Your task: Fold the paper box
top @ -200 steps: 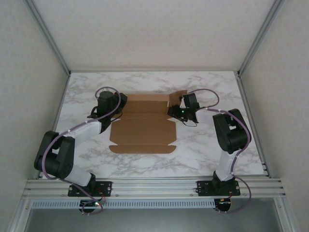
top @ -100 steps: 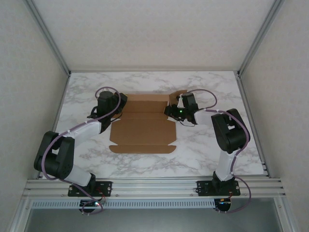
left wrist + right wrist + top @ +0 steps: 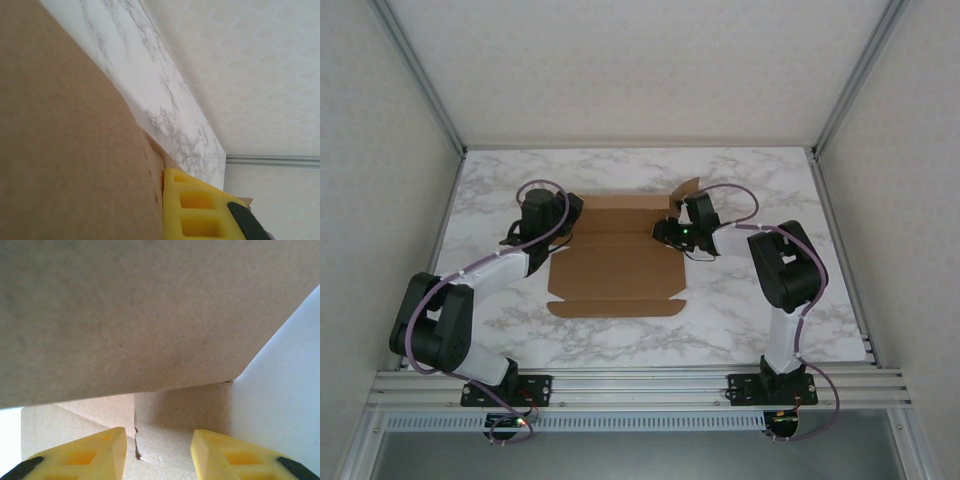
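The paper box (image 3: 615,268) lies mostly flat in the middle of the table, a brown die-cut sheet with creased flaps. My left gripper (image 3: 563,214) sits at its far left corner. In the left wrist view one yellow finger (image 3: 196,209) presses against a cardboard flap (image 3: 70,150) that hides the other finger; the jaws are shut on it. My right gripper (image 3: 663,232) is at the far right corner, open, with the corner flap (image 3: 689,190) raised beside it. In the right wrist view the gripper (image 3: 159,437) faces tilted cardboard (image 3: 140,315), its yellow fingers (image 3: 95,450) apart.
The marble table (image 3: 740,300) is walled by pale panels and metal posts. Both arm bases are bolted to the rail (image 3: 640,385) at the near edge. The far table edge meets the back wall (image 3: 260,75) close behind the box.
My right gripper has slid left onto the box's far right corner, and the corner flap there has tilted up higher. The left arm has stayed put.
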